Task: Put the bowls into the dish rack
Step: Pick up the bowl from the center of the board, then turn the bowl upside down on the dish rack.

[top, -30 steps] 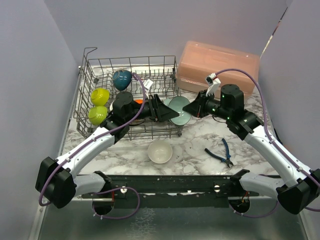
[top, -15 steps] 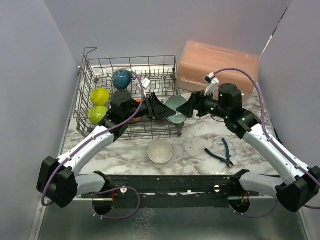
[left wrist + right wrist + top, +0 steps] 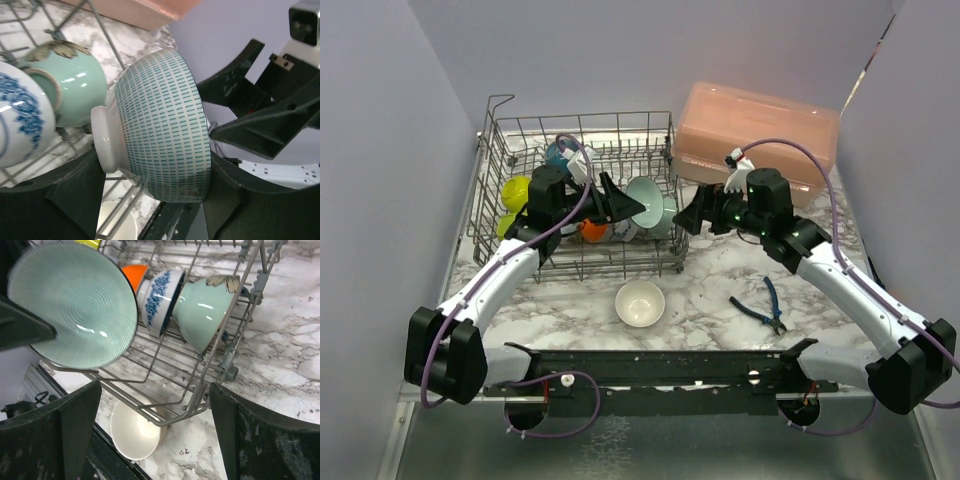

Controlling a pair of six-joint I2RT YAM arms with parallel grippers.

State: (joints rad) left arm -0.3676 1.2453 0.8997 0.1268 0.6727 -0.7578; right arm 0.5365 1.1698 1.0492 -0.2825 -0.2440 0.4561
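Bowls already stand on edge among the tines of the dish rack point(image 3: 630, 118) in the overhead view: lime bowls point(image 3: 516, 190) at its left, a dark blue bowl point(image 3: 558, 152) at the far side, an orange bowl point(image 3: 592, 230) in the middle. The left gripper point(image 3: 625, 205) clamps a dashed teal bowl point(image 3: 648, 197) over the rack's right end, tipped on its side, probably so that it can slot between tines. The right gripper point(image 3: 692, 215) hangs just right of the rack. A cream bowl point(image 3: 640, 302) waits on the table point(image 3: 720, 270) nearer the bases, with pliers point(image 3: 760, 308) to its right and a pink box point(image 3: 755, 130) far right.

From the left wrist, the dashed bowl lies sideways with one finger point(image 3: 75, 200) on its foot side and the other on its mouth side. A plain teal bowl point(image 3: 75, 90) and a blue-patterned bowl point(image 3: 20, 120) lean together below, inside the rack.

From the right wrist, that gripper's jaws are spread wide with nothing between them, apart from the held bowl. It looks free to fetch the cream bowl point(image 3: 135, 432).
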